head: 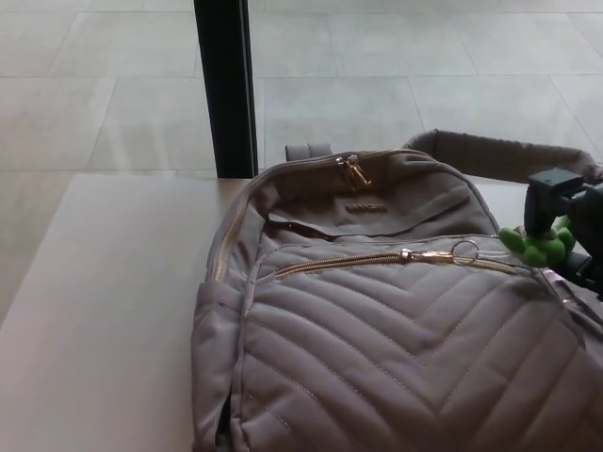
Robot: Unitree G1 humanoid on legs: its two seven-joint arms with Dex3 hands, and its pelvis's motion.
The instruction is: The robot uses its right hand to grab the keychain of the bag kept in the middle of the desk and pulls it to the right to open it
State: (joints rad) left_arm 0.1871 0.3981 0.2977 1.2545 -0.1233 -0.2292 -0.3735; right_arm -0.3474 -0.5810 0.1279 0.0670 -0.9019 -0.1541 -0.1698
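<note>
A grey quilted bag (377,330) lies on the pale desk (104,311), its front pocket facing up. The pocket's gold zipper (377,259) runs left to right, with its slider (407,254) near the middle and a metal ring (464,250) just right of it. A green keychain (537,247) sits at the bag's right side, joined to that ring. My right hand (570,226) comes in from the right edge, its black fingers (544,198) closed over the keychain. My left hand does not show.
A black vertical post (226,85) stands behind the desk's far edge. The bag's shoulder strap (509,155) stretches out at the back right. A second gold zipper pull (354,171) sits at the bag's top. Tiled floor lies beyond.
</note>
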